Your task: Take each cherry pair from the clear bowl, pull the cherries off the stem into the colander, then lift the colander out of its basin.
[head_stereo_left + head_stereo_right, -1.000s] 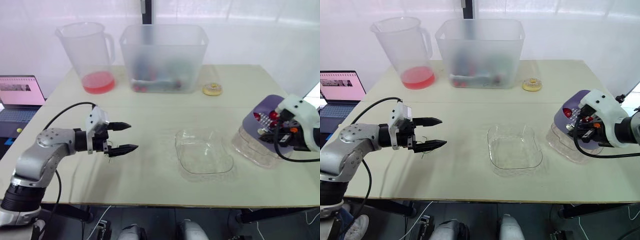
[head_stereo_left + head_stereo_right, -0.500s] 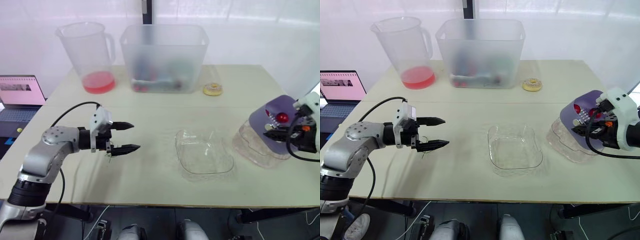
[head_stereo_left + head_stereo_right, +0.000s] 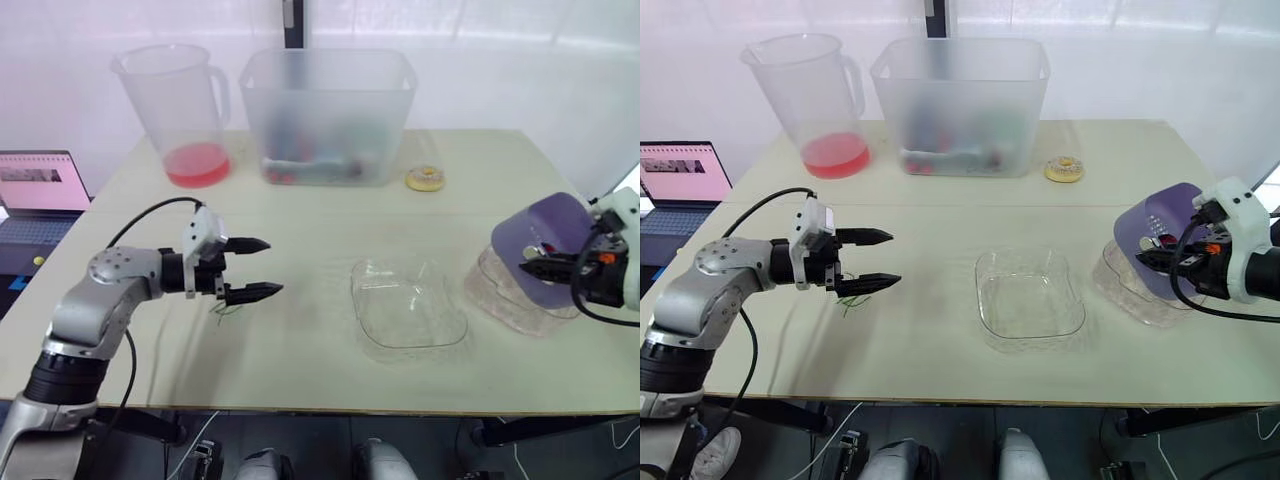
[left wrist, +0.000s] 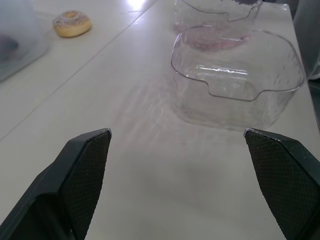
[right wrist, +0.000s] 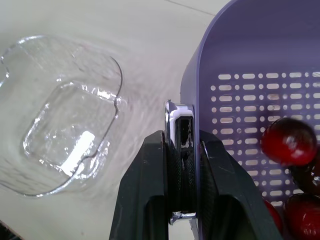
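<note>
Tipped steeper than a moment ago, the purple perforated plastic colander rises over its clear plastic basin at the frame's right edge, with the right gripper clamped on its wall. Mid-frame sits the clear square plastic bowl. Left of centre, the left gripper hangs spread wide. Red cherries lie inside the colander.
</note>
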